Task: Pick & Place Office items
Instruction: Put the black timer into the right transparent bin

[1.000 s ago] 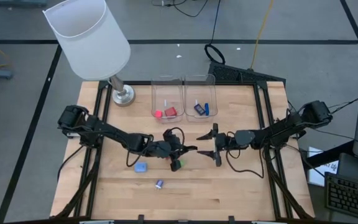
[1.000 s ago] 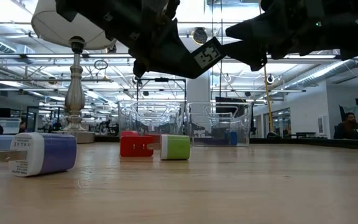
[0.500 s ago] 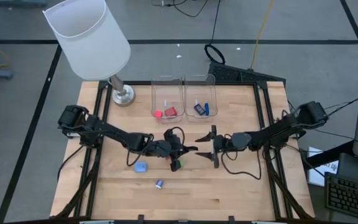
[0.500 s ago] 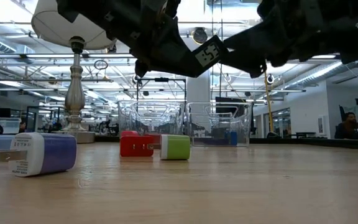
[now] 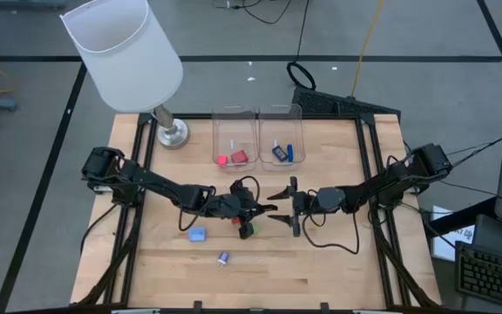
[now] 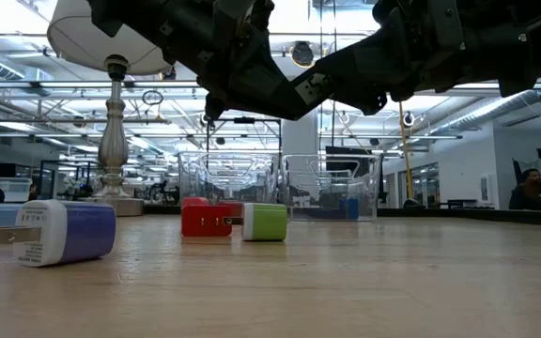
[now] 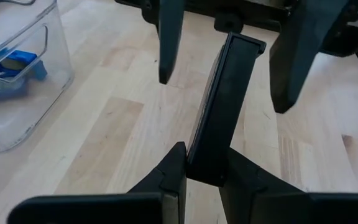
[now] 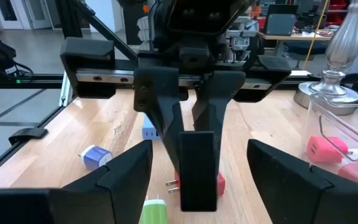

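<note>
The left gripper (image 5: 249,209) hangs over the middle of the light wooden surface (image 5: 338,262) with its jaws pinched on a flat black rectangular piece (image 7: 219,112), which points toward the right gripper (image 5: 281,204). That one faces it with jaws spread wide, a finger on either side of the black piece's free end without touching it. This reads as a hand-over in mid-air: the left arm presents the piece lengthwise so the right can close on the far end.

Below them, a small red block (image 6: 205,220) and a small green block (image 6: 265,222) sit side by side on the surface, with a small gap between them. A light blue block (image 5: 198,235) lies nearer the front edge, and a dark blue-and-white plug-shaped piece (image 6: 62,232) lies closer to the front still.

Toward the rear, 2 clear plastic bins (image 5: 249,114) stand side by side: the left holds red and pink pieces, the right holds blue ones, so sorting seems to go by colour. A white-shaded lamp (image 5: 125,52) stands at the rear left corner.

The plug's white face carries fine print, too small to read.
</note>
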Tool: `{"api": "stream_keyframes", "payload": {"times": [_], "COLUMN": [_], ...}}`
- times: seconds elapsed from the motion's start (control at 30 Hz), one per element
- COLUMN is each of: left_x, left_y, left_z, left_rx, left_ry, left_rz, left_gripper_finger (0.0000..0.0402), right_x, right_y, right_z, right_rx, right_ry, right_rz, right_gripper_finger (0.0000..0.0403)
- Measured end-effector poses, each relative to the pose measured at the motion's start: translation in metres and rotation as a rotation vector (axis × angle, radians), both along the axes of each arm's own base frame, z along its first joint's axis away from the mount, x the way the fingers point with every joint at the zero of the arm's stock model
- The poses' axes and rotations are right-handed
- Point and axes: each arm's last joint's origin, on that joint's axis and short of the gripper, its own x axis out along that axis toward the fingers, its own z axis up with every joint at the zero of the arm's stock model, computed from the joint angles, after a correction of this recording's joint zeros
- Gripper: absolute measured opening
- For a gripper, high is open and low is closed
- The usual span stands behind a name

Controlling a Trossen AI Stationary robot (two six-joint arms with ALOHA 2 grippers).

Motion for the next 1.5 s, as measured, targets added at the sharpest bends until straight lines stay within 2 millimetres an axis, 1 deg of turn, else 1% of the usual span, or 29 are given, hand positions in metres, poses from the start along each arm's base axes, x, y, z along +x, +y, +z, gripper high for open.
{"api": "stream_keyframes", "payload": {"times": [0.1, 0.2, 0.33, 0.47, 0.57, 0.73, 0.9, 1.0, 1.13, 1.27, 1.5], "left_x": [0.0, -0.0003, -0.0006, -0.0005, -0.0005, -0.0005, -0.0005, -0.0005, -0.0005, -0.0003, -0.0002], "left_y": [0.0002, -0.0009, -0.0024, -0.0021, -0.002, -0.0022, -0.0022, -0.0022, -0.0022, -0.0023, -0.0023], "left_z": [0.0001, 0.0001, 0.0001, 0.0001, 0.0001, 0.0001, 0.0001, 0.0001, 0.0001, 0.0005, 0.0009], "left_rx": [-0.002, -0.009, -0.012, -0.013, -0.014, -0.014, -0.014, -0.015, -0.015, -0.012, -0.013], "left_ry": [0.0, -0.001, -0.002, -0.002, -0.002, -0.002, -0.002, -0.002, -0.002, -0.005, -0.009], "left_rz": [0.001, 0.003, 0.0, 0.002, 0.002, 0.002, 0.002, 0.002, 0.001, -0.003, -0.003], "left_gripper_finger": [0.0059, 0.0063, 0.0071, 0.006, 0.006, 0.0075, 0.0061, 0.006, 0.0081, 0.0102, 0.0124], "right_x": [-0.0001, -0.0001, -0.0002, -0.0005, -0.0005, -0.0005, -0.0005, -0.0005, -0.0006, -0.0006, -0.0006], "right_y": [0.0, 0.0, 0.0, 0.0, 0.0, 0.0, 0.0, 0.0, 0.0, -0.0001, -0.0001], "right_z": [-0.0001, -0.0001, -0.0009, -0.0027, -0.0025, -0.0024, -0.0024, -0.0024, -0.0025, -0.0025, -0.0025], "right_rx": [0.0, 0.0, -0.002, -0.006, -0.008, -0.017, -0.017, -0.017, -0.017, -0.034, -0.039], "right_ry": [0.0, 0.0, 0.008, 0.026, 0.024, 0.023, 0.023, 0.023, 0.023, 0.023, 0.022], "right_rz": [0.0, 0.0, 0.003, 0.004, 0.004, 0.005, 0.005, 0.006, 0.005, 0.007, 0.008], "right_gripper_finger": [0.0248, 0.0235, 0.0209, 0.0181, 0.0161, 0.0133, 0.0106, 0.009, 0.007, 0.0061, 0.0071]}}
